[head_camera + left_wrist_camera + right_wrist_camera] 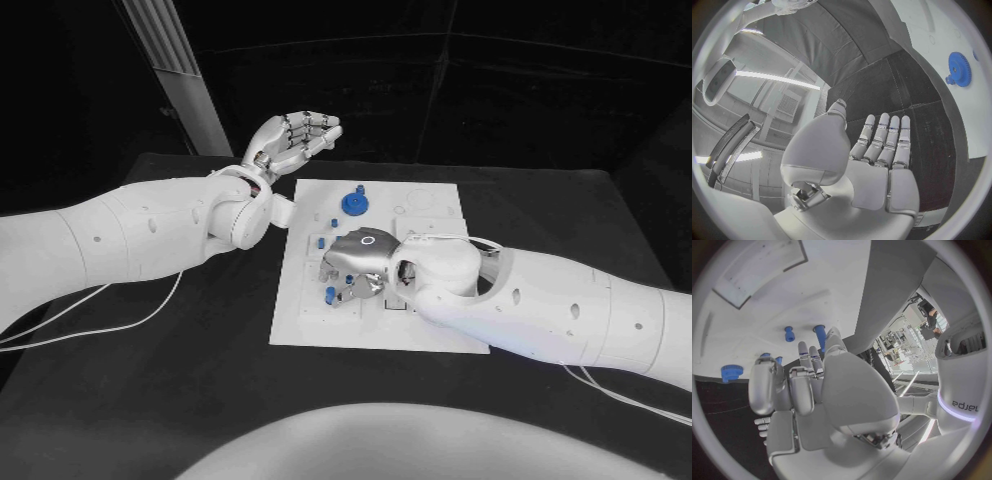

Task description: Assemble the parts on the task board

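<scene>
Right hand [361, 258] is down over the middle of the task board [433, 335], palm facing the plate, fingers reaching toward a cluster of small blue parts [330, 293]; whether they are clamped on one I cannot tell. From the right wrist view, two upright blue pegs [819, 333] stand on the white board just past the fingertips [803, 351], and a blue gear [731, 372] sits near the board's edge. Over on the other side, the left hand [289, 140] is raised off the tabletop [173, 400] beyond the board's far left corner, fingers spread loosely and holding nothing. That blue gear [353, 204] rests on the board's far half, well apart from both hands.
</scene>
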`<state>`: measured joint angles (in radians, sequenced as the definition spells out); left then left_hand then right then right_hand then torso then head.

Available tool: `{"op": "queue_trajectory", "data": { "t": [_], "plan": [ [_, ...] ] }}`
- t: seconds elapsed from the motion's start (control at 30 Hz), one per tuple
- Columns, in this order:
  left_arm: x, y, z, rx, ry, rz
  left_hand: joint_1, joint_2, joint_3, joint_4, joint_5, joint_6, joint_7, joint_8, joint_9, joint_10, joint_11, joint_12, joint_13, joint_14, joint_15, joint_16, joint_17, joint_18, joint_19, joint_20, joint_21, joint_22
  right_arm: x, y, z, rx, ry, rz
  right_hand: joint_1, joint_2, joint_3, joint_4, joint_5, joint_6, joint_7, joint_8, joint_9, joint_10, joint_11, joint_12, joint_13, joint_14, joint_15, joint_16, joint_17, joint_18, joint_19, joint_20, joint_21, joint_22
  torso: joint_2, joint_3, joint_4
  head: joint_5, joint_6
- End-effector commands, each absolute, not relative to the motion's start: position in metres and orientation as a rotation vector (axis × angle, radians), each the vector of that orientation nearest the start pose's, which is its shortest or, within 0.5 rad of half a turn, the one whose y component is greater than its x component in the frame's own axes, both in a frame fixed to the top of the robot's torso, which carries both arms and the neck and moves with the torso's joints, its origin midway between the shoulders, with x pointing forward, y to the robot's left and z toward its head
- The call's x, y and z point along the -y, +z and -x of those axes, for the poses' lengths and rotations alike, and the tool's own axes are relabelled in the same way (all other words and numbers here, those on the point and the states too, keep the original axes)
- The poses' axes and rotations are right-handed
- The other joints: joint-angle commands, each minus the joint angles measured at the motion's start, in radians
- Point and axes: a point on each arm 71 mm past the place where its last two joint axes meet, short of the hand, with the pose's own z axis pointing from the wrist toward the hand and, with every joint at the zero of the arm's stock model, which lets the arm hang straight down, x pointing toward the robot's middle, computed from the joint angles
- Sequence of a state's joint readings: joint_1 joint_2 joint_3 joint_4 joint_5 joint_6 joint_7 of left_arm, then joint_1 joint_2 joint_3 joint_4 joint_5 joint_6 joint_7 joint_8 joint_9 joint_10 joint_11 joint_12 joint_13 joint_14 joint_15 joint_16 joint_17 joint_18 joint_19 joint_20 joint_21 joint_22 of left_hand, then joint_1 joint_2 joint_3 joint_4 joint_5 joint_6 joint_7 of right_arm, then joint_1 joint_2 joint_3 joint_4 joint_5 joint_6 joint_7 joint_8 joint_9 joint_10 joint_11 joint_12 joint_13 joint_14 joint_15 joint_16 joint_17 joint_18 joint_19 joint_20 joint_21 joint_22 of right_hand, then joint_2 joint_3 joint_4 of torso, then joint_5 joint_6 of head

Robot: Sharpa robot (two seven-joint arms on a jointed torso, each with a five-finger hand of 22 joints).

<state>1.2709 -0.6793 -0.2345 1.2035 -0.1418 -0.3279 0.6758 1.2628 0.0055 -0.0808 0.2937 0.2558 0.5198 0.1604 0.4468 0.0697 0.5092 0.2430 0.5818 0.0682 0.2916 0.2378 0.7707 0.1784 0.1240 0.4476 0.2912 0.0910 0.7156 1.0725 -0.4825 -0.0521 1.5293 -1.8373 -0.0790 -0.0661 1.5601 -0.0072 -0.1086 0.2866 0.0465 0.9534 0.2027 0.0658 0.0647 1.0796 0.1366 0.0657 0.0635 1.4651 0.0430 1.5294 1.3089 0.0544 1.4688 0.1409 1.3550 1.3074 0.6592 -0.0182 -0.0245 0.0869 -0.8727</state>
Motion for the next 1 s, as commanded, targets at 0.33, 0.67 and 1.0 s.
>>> {"op": "queue_trajectory", "data": {
  "t": [0.33, 0.67, 1.0],
  "plan": [
    [-0.222, -0.19, -0.528, -1.153, -1.533, 0.596, 0.0, 0.011, -0.006, -0.001, 0.005, -0.009, 0.12, 0.004, -0.001, -0.01, 0.0, 0.005, -0.001, -0.004, 0.0, 0.008, -0.002, -0.017, 0.003, 0.0, -0.006, -0.001, 0.086, -0.185, -0.427, -1.548, 1.169, 0.071, -0.046, 0.028, -0.009, 0.001, 0.001, -0.017, -0.008, 0.006, 0.006, 0.04, -0.013, 0.048, 0.015, 0.069, -0.001, -0.01, 0.08, 0.002, 0.006, 0.005, -0.01, 0.148, -0.007, -0.0031, -0.0063, -0.031, 0.0],
    [-0.22, -0.192, -0.53, -1.156, -1.529, 0.597, 0.0, 0.011, -0.008, -0.001, 0.005, -0.011, 0.12, 0.004, -0.001, -0.012, 0.0, 0.005, -0.001, -0.005, 0.0, 0.009, -0.004, -0.017, 0.003, 0.0, -0.006, -0.002, 0.163, -0.175, -0.436, -1.681, 0.984, -0.133, -0.185, 0.118, -0.063, -0.001, 0.011, -0.047, -0.041, 0.028, 0.01, 0.132, -0.051, 0.207, 0.105, 0.043, -0.037, -0.053, -0.039, 0.024, -0.034, -0.027, -0.11, 0.095, -0.019, -0.01, -0.0126, -0.077, 0.0],
    [-0.218, -0.195, -0.53, -1.162, -1.53, 0.601, 0.0, 0.011, -0.009, -0.001, 0.006, -0.012, 0.121, 0.004, -0.001, -0.014, 0.001, 0.005, -0.002, -0.005, 0.0, 0.009, -0.005, -0.016, 0.003, 0.0, -0.007, -0.002, 0.213, -0.189, -0.432, -1.805, 0.801, -0.263, -0.271, 0.191, -0.205, -0.002, 0.008, -0.12, -0.064, 0.146, 0.028, 0.068, -0.079, 1.21, 1.049, 0.038, -0.058, -0.064, -0.075, 0.029, -0.038, -0.051, -0.158, 0.071, -0.023, -0.0108, -0.0189, -0.103, 0.0]
  ]
}}
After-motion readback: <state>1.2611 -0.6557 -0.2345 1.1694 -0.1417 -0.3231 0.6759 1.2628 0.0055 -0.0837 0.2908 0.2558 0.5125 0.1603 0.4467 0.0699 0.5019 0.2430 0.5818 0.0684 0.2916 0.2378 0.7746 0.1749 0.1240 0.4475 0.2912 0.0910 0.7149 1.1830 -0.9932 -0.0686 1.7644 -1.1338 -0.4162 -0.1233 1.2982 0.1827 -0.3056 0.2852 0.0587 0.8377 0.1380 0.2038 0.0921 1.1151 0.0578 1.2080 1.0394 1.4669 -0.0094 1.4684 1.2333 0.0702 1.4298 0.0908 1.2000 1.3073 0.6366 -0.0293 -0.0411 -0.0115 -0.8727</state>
